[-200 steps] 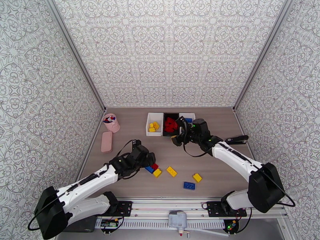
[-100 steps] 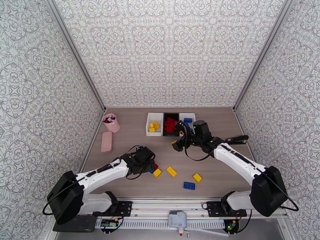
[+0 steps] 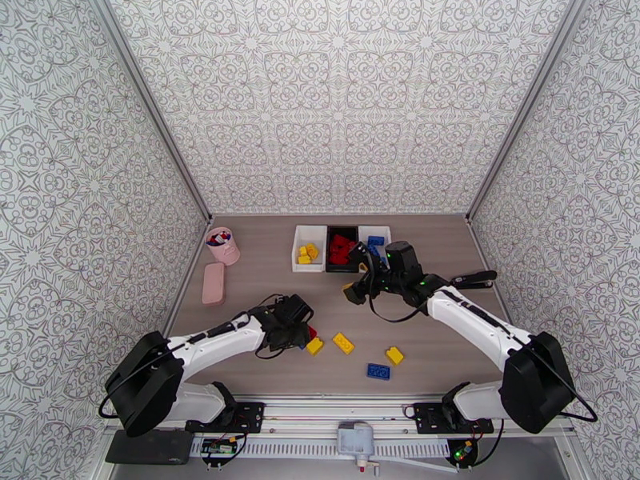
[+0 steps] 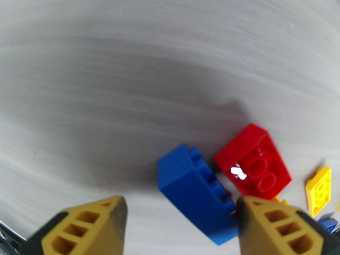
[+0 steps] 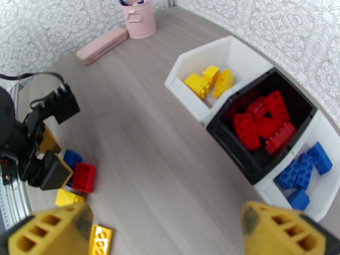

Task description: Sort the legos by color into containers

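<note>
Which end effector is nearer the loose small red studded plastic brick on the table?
Left. The left end effector straddles a blue studded plastic brick right beside the red brick; the right end effector hovers farther off, near the black plastic bin.

Beyond the right gripper (image 3: 358, 270) rises the back wall (image 3: 336, 106), papered in a grey-on-white ornamental pattern. The same paper covers the side walls (image 3: 72, 194), one left of the left gripper (image 3: 304, 334), the other right of the right one. Two aluminium posts (image 3: 152, 114) mark the far corners. Under both grippers lies a grey-brown wood-grain table (image 3: 264, 290), evenly lit, with a soft shadow (image 4: 127, 124) ahead of the left gripper.
</note>
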